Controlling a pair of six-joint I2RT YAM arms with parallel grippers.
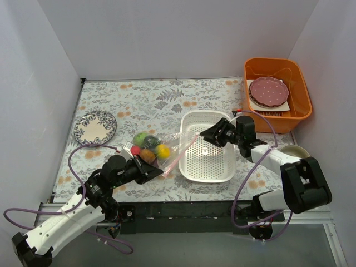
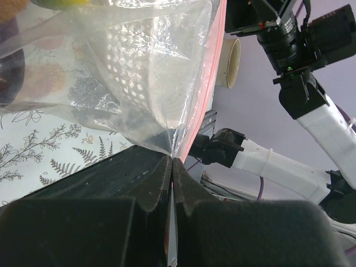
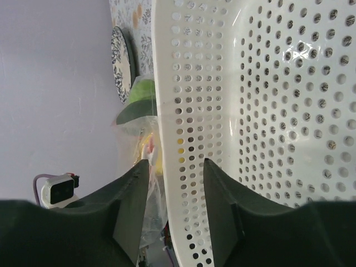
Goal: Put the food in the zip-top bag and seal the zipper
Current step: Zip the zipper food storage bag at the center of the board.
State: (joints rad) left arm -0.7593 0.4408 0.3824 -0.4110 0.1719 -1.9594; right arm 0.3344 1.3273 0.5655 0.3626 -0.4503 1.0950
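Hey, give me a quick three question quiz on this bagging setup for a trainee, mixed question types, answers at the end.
1. True or false: the left gripper is shut on the zip-top bag.
2. Multiple choice: what stands between the right gripper's fingers? A, nothing; B, a spoon; C, a lemon.
3. Fill in: the pink dotted plate lies in the ____ bin.
Key: 1 true; 2 A; 3 orange.
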